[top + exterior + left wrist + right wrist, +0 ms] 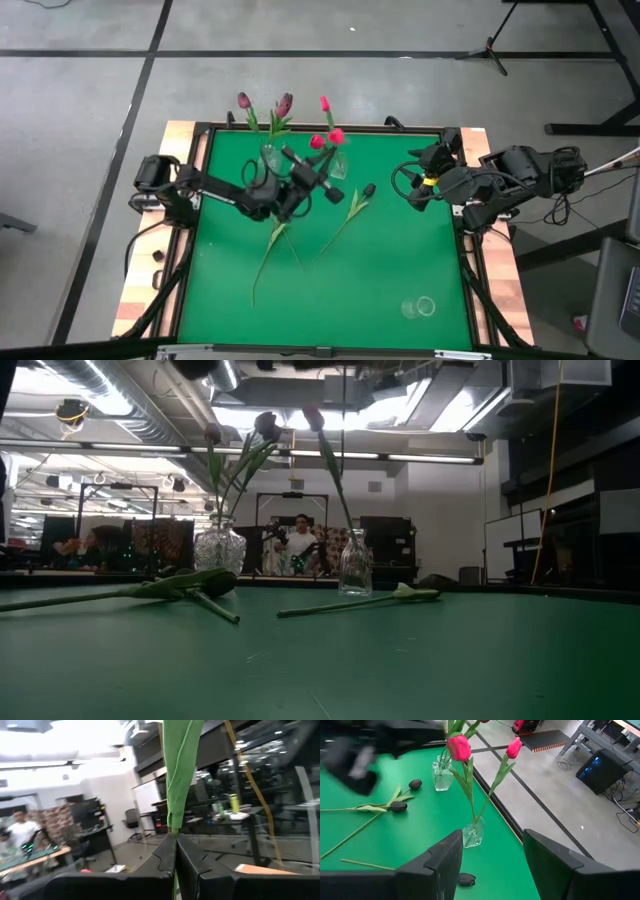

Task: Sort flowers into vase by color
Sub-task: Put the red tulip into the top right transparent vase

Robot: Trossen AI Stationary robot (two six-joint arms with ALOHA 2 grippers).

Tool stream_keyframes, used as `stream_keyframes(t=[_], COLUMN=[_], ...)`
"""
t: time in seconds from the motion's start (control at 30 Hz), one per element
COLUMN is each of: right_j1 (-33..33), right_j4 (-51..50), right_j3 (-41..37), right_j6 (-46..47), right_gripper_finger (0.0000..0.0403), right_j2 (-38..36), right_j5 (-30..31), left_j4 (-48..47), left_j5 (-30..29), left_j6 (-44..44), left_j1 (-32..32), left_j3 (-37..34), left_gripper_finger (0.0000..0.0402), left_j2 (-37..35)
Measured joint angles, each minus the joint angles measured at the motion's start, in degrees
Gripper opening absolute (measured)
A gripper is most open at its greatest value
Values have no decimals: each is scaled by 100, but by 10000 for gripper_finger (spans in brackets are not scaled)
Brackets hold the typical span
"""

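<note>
My left gripper (176, 836) is raised over the middle of the table (400, 260), shut on a flower's green stem (181, 770). The flower's head is out of the wrist view. Just beyond it, a small glass vase (472, 834) holds two pink flowers (459, 747). A rounder vase (270, 156) at the far edge holds two purple flowers (284, 103). Three dark-headed flowers (352, 208) (268, 255) lie flat on the green top. My right gripper (490, 855) hangs open above the table's right side and holds nothing. My left gripper pinches the green stem and its leaf (173, 827) between its two shut fingers. The fingers lie across the stem. The stem rises from the fingertips, lifted clear of the table, and a sliver of green (175, 885) shows below the fingers. Which head is its own I cannot tell.
An empty glass vase (420, 307) stands near the front right corner. One of the dark-headed flowers (466, 879) lies by the pink vase. Wooden rails (500, 290) and dark frame bars border the top. People (300, 540) are in the room behind.
</note>
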Motion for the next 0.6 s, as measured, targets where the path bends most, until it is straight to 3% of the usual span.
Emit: stream_keyframes(t=[0.13,0.27,0.43,0.6], right_j1=[0,0,0,0], right_j4=[0,-1,0,-1], right_j3=[0,0,0,0], right_j6=[7,9,9,9], right_gripper_finger=[209,209,209,209], right_j2=[0,0,0,0], right_j5=[-54,-117,-146,-149], left_j4=[-18,-509,-2001,-2155], left_j5=[-194,-264,-79,256], left_j6=[53,-641,-2118,-2844], left_j1=[-392,-538,-310,136], left_j3=[0,0,-16,-352], left_gripper_finger=[0,0,0,0], left_j2=[0,0,9,10])
